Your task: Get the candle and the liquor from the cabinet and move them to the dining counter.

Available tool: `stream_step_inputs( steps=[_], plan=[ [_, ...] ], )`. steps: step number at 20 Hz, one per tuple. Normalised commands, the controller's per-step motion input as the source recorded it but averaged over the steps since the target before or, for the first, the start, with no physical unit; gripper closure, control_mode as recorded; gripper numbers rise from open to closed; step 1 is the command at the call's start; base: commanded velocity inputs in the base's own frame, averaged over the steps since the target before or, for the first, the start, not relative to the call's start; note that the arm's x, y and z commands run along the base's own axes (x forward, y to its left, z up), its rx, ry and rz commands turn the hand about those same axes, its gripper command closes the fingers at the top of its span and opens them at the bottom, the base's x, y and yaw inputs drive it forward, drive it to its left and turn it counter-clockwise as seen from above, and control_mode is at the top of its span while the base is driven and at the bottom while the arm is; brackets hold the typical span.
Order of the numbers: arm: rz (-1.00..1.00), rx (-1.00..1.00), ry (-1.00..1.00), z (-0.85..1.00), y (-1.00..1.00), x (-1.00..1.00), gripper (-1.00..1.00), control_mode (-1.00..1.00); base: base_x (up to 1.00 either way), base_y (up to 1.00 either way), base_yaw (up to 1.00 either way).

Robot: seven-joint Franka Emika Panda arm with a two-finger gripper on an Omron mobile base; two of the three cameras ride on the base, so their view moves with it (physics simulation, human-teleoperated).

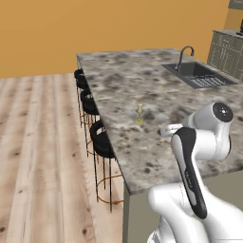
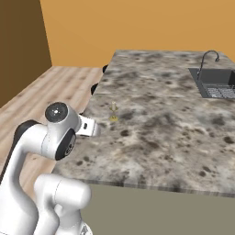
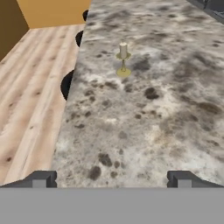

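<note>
Spread wide and empty, the fingers hang over the marble tabletop; the candle stands upright ahead, near the stool-side edge, where a careless swing could topple it.

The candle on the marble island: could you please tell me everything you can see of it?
The candle is a short cream pillar on a small brass-coloured candlestick with a thin stem and a round flat base. It stands upright on the dining counter, on bare marble near the edge above the black stools, well short of the sink. Nothing touches it but the countertop. No flame can be made out. The open claw hangs apart from it, with the candle ahead.
</note>
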Motion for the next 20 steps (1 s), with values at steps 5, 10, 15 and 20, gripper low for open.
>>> stream_step_inputs(
  steps=[5, 10, 15, 20],
  plan=[
    [-0.01, 0.04, 0.06, 0.06, 0.02, -0.16, -1.0, -1.0, 0.0, 0.0, 0.0],
    [0.0, 0.0, 0.0, 0.0, 0.0, 0.0, -1.0, -1.0, 0.0, 0.0, 0.0],
    [0.0, 0.0, 0.0, 0.0, 0.0, 0.0, -1.0, -1.0, 0.0, 0.0, 0.0],
    [0.0, 0.0, 0.0, 0.0, 0.0, 0.0, -1.0, -1.0, 0.0, 0.0, 0.0]
  ],
)
